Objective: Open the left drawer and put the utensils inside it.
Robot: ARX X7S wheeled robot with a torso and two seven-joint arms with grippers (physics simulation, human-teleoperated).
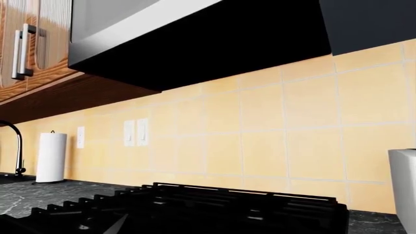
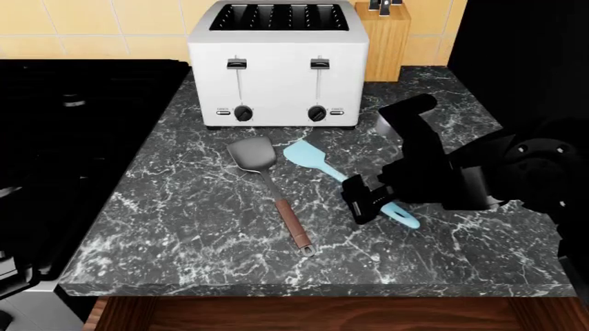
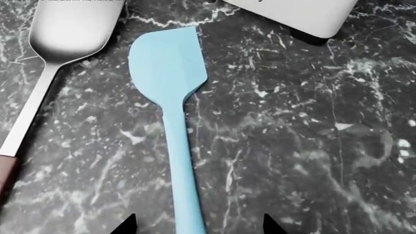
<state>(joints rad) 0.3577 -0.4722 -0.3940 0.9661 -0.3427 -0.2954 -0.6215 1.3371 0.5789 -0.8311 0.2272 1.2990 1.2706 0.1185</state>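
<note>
Where counter (image 2: 184, 227) lies bare, right gripper (image 2: 366, 201) spread wide astride light-blue spatula (image 3: 170, 92), metal spatula (image 2: 267, 181) just beside.

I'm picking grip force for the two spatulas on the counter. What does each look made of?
The light-blue spatula looks like one-piece silicone or soft plastic: uniform matte colour from blade to handle, no seam. The grey spatula has a smooth blade with a soft sheen, likely metal, and a reddish-brown handle that looks like wood. These are simulator renders, so the materials are only apparent.

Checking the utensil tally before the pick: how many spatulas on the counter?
2. The dark grey metal spatula with brown wooden handle lies before the toaster; the light-blue spatula lies beside it, its handle under the right gripper.
</note>
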